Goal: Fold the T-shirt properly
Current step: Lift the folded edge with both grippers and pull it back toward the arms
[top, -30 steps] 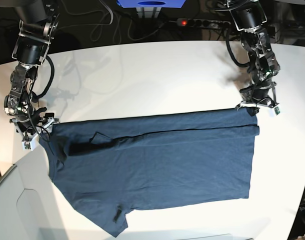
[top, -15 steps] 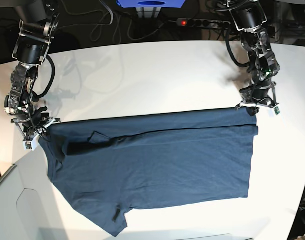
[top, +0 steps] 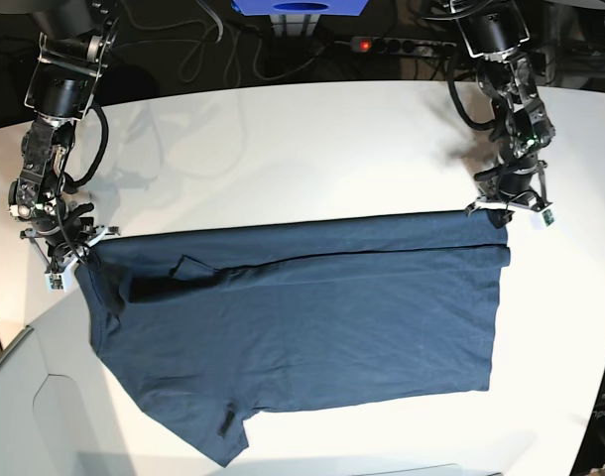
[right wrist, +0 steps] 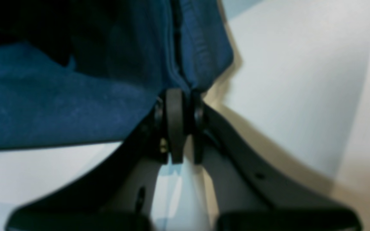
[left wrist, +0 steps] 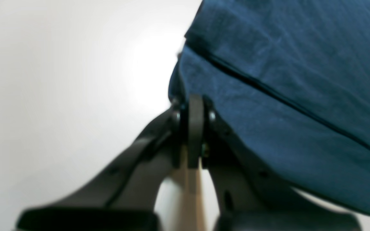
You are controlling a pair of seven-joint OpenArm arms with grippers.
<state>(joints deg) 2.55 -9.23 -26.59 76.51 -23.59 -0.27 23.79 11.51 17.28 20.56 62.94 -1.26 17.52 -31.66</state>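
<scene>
The dark navy T-shirt lies flat on the white table, its far long edge folded over towards the middle. My left gripper is shut on the T-shirt's far right corner; the left wrist view shows its closed fingertips pinching the cloth. At the far left corner my right gripper is shut on the T-shirt too. Its closed fingertips clamp a bunched fold of fabric in the right wrist view. A sleeve sticks out at the near left.
A grey bin sits at the near left corner. Behind the table run cables, a power strip and a blue box.
My right gripper has closed on the T-shirt's far left corner. The far edge is pulled straighter. The left gripper has held still.
</scene>
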